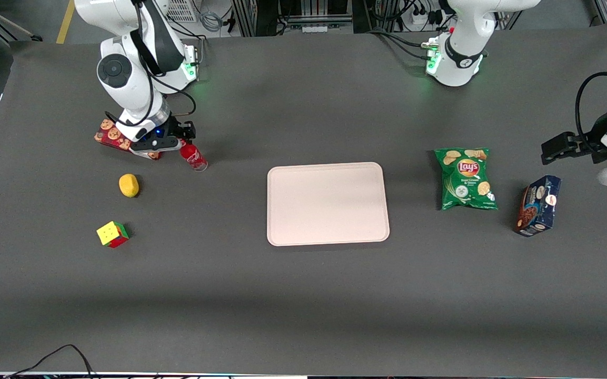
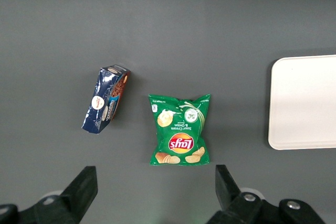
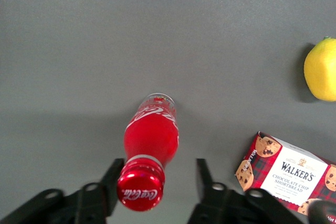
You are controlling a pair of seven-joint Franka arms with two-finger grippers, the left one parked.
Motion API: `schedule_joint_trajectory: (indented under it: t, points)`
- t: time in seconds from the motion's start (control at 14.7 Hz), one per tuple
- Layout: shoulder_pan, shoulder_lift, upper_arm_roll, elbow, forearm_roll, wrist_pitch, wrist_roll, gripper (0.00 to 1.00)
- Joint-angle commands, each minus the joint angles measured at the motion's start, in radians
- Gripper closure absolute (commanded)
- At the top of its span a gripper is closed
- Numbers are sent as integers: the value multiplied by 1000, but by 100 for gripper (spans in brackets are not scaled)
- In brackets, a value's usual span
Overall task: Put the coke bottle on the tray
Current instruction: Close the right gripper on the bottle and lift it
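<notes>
The coke bottle point(image 1: 193, 157) point(image 3: 151, 140) is a small red bottle with a red cap and white script, standing on the dark table at the working arm's end. My right gripper point(image 1: 187, 138) point(image 3: 158, 167) is open and hangs just above it, its fingers straddling the cap. The cap sits close against one finger, and a clear gap separates it from the other finger. The tray point(image 1: 327, 203) point(image 2: 304, 103) is a large pale beige-pink rectangle with nothing on it, lying flat mid-table, well away from the bottle toward the parked arm.
A red Walker's cookie box point(image 1: 116, 138) point(image 3: 286, 174) lies beside the bottle, partly under the arm. A lemon point(image 1: 129, 185) point(image 3: 321, 69) and a colour cube point(image 1: 112, 233) sit nearer the front camera. A green Lay's bag point(image 1: 465, 178) and a dark blue box point(image 1: 538, 205) lie toward the parked arm's end.
</notes>
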Motion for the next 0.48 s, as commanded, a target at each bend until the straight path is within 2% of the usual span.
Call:
schedule_joint_trajectory:
  t: [0.0, 0.14, 0.27, 0.41]
  points:
    - [3, -26, 4, -15, 30, 20, -33, 67]
    - [20, -26, 4, -7, 59, 31, -33, 79]
    - [22, -28, 5, 2, 62, 36, -33, 86]
    - [22, -32, 5, 10, 64, 34, -33, 98]
